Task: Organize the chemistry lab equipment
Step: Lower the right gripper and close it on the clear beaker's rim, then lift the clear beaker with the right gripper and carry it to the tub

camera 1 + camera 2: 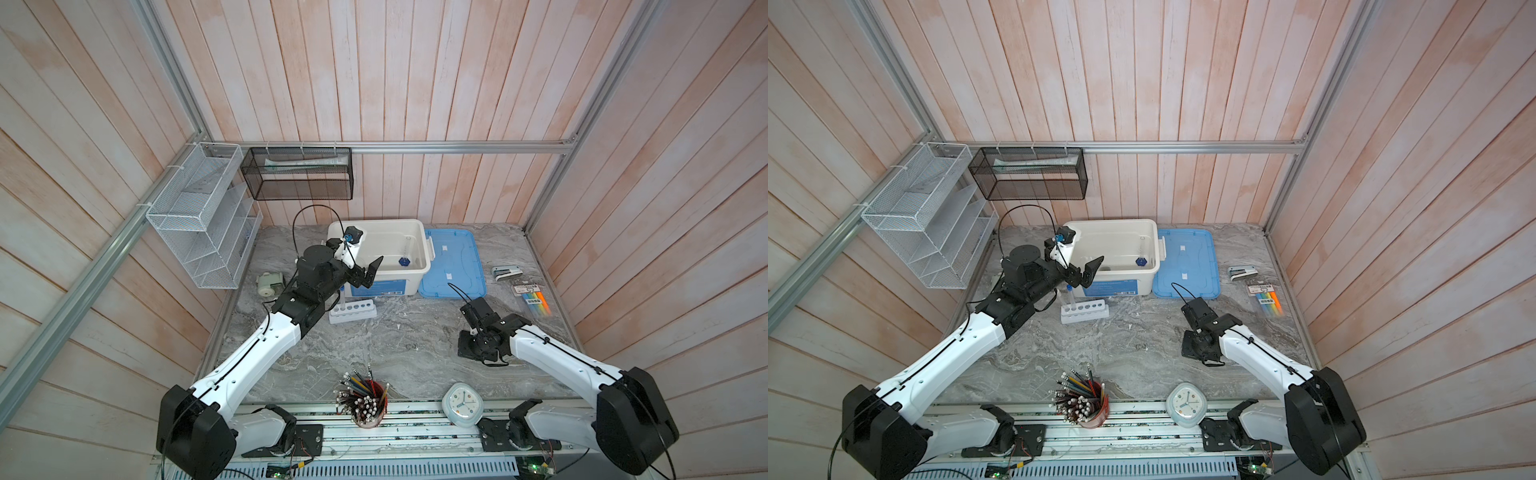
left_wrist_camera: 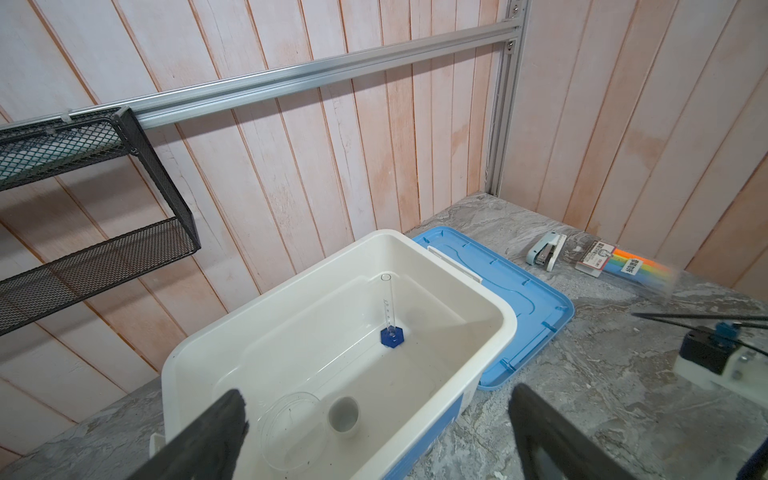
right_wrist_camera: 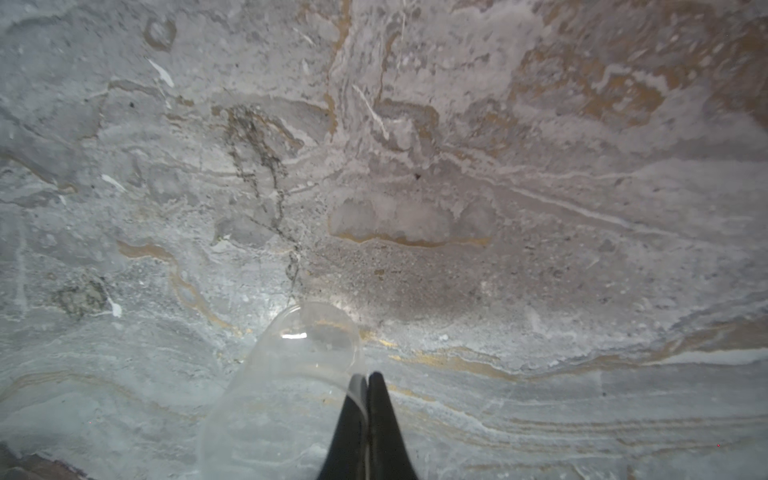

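Observation:
A white bin (image 1: 427,245) (image 2: 453,276) stands at the back of the table. Inside it are a clear cylinder on a blue base (image 2: 390,334) (image 1: 404,262), a flat round dish (image 2: 291,432) and a tiny cup (image 2: 344,415). My left gripper (image 1: 365,274) (image 2: 378,395) hangs open above the bin's front left corner, holding nothing. In front of the bin a white six-hole rack (image 1: 353,309) (image 1: 1086,309) carries a blue-capped tube (image 1: 341,297) at its left end. My right gripper (image 1: 473,334) (image 3: 368,376) points down at the table, shut on the wall of a clear beaker (image 3: 291,374).
A blue lid (image 1: 453,262) lies right of the bin, with a stapler (image 1: 506,272) and a pack of markers (image 1: 534,299) beyond. A red pencil cup (image 1: 368,403) and a white clock (image 1: 462,404) stand at the front edge. Mesh shelves (image 1: 199,216) hang at the back left.

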